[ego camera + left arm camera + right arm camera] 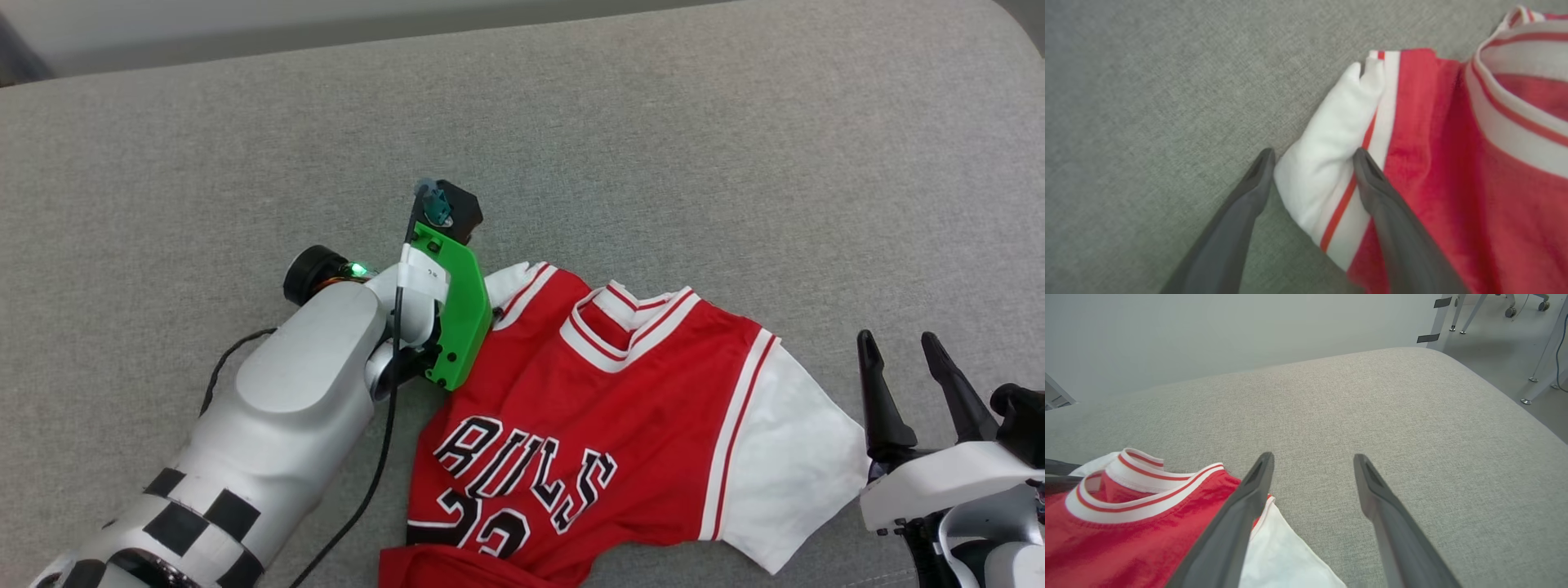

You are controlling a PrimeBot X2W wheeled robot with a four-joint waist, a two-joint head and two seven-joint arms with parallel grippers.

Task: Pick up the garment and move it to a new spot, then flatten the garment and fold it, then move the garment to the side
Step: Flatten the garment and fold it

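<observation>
The garment (pixel 588 392), a red jersey with black-and-white chest lettering, lies face up on the grey cushion, collar toward the back. Its hem is bunched at the near edge of the head view. My left arm's green wrist bracket (pixel 457 318) hangs over the shirt's left shoulder. In the left wrist view my left gripper (pixel 1312 157) is open, its fingertips on either side of the folded white sleeve (pixel 1323 143). My right gripper (pixel 898 339) is open just right of the spread white sleeve (pixel 800 441), nothing between its fingers (pixel 1241 506). The garment's collar (pixel 1126 490) shows to its left.
The grey fabric cushion (pixel 653 147) stretches wide behind and to both sides of the shirt. Its rounded back edge meets a pale wall. To the right, past the cushion's corner, are floor and metal table legs (pixel 1539 375).
</observation>
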